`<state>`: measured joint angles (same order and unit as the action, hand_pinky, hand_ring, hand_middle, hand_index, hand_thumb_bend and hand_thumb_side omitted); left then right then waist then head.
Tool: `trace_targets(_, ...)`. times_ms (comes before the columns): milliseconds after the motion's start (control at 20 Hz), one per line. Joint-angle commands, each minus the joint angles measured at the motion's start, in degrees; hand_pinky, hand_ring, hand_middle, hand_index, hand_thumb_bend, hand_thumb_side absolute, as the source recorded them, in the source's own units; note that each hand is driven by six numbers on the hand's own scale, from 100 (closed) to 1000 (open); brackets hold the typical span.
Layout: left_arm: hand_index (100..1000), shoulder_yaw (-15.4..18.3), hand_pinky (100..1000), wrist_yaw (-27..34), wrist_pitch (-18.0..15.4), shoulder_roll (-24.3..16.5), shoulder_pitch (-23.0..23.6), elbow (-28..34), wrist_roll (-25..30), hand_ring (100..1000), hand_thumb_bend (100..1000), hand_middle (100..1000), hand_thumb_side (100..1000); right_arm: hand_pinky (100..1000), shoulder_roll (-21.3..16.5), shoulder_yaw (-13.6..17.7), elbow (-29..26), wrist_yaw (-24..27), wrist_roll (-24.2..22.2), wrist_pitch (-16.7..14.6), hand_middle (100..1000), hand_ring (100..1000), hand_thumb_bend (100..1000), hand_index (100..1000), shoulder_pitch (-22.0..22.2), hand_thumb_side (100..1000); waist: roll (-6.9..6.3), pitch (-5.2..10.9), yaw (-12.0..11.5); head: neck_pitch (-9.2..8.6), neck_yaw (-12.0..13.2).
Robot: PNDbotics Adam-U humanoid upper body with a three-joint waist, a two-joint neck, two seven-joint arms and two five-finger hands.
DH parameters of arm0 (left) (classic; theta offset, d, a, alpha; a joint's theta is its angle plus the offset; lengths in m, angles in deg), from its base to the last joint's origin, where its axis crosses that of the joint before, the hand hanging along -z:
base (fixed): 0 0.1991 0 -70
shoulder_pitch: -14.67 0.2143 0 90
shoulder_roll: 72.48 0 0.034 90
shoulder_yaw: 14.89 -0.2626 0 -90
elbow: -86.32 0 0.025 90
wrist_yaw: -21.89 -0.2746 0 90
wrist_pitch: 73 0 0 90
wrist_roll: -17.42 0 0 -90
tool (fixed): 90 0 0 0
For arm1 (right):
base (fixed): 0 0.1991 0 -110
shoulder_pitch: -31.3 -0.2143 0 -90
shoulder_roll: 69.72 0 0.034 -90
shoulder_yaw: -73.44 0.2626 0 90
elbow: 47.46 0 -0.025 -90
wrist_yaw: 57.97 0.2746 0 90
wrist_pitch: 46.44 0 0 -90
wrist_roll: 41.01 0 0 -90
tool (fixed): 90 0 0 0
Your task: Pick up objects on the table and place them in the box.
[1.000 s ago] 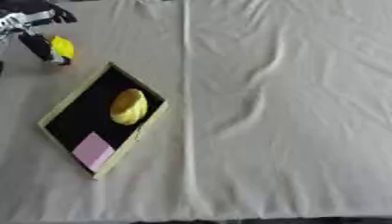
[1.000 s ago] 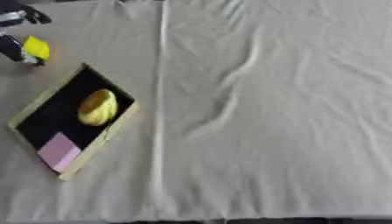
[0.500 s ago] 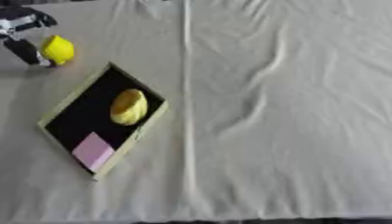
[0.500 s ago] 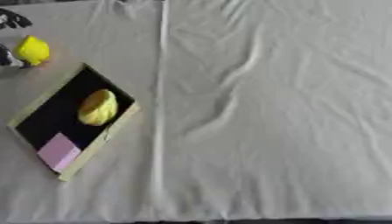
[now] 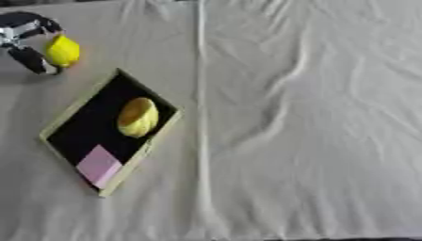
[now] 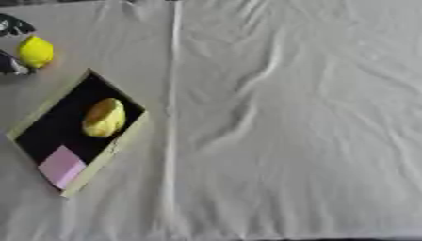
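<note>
Holding a yellow lemon-shaped fruit (image 5: 62, 50) at the far left corner: left hand (image 5: 25, 40) has its fingers curled round it, fruit on the hand's right side, dark finger hanging just below-left of it. Fruit's long axis runs roughly near-to-far. It sits beyond the box (image 5: 68, 113), past that box's far corner, so the drop target lies toward the robot and slightly right of the hand; I can't tell whether the fruit is lifted or resting on the cloth. Box is a shallow tan-rimmed tray with black floor, lying diagonally. Inside: a second yellow fruit (image 5: 137, 116) in the far half, a pink flat block (image 5: 99, 164) in the near corner. Gap between them looks like the likely landing spot. Right hand not visible; rest of the cloth-covered table (image 5: 313, 132) shows nothing else to pick
</note>
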<state>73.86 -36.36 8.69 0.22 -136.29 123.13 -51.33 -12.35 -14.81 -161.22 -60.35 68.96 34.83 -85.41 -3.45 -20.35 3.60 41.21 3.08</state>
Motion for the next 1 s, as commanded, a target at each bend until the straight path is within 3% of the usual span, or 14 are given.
trace_targets(50,807,0.57,804,-1.37,0.90,-1.92,-0.83,-0.05,-0.95,765,344,702,100,921,-0.98,1.12,-0.84,0.52,0.13,0.33,744,850,100,823,-0.28,100,0.03,1.00,0.14,-0.66,0.21)
trace_targets(150,715,0.55,756,-1.86,0.88,-1.87,-0.94,0.03,-1.07,687,240,595,100,922,-0.90,1.24,-0.84,0.68,0.15,0.26,745,851,100,825,-0.14,100,-0.03,1.00,0.13,-0.52,0.24)
trace_targets(350,587,0.65,706,0.68,-0.87,-1.98,-1.08,1.88,-2.36,593,113,494,100,923,-0.80,1.43,-0.84,0.90,0.25,0.72,744,851,100,826,0.33,100,0.01,1.16,0.03,-0.16,0.11)
trace_targets(750,512,0.68,654,7.55,-0.06,-3.21,-1.52,8.81,-7.81,535,161,444,100,924,-0.67,1.62,-0.84,1.20,0.26,1.97,734,851,100,825,1.15,100,0.19,1.86,-0.25,0.62,-0.26)
trace_targets(1000,504,-2.06,646,13.27,-0.99,-5.85,1.23,19.71,-6.35,529,151,437,100,923,-1.02,1.75,-0.84,1.16,0.23,1.78,732,850,100,824,1.42,100,0.18,2.10,-0.75,0.99,-0.75)
